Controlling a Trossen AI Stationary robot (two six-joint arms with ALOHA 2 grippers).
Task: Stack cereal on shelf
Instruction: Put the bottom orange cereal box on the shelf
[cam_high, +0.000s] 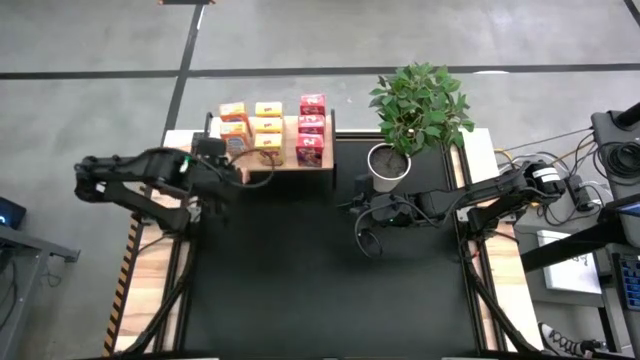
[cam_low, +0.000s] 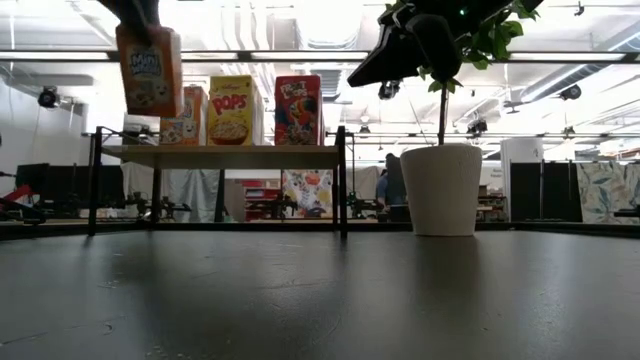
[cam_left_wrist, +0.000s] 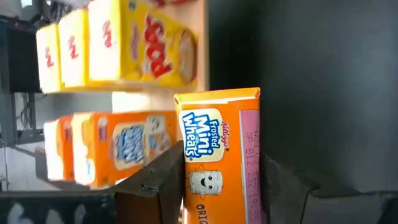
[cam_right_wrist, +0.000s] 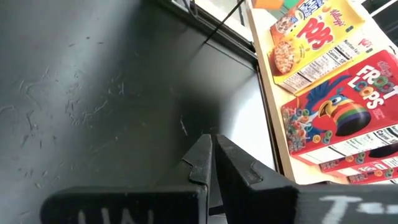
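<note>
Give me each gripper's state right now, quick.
Left gripper: closed on an orange cereal box, held up beside the shelf.
Right gripper: shut, empty, over the table near the plant pot.

We see printed cardboard cereal boxes (cam_high: 268, 125) with a slight sheen, a pale matt wooden shelf (cam_high: 285, 158) on black metal framing, a scuffed matt black tabletop (cam_high: 320, 280), a smooth white pot (cam_high: 388, 165)

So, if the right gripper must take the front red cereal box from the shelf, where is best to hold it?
Probably its two narrow sides, coming from above: the front red box stands upright on the shelf, a yellow box close beside it, top free.
</note>
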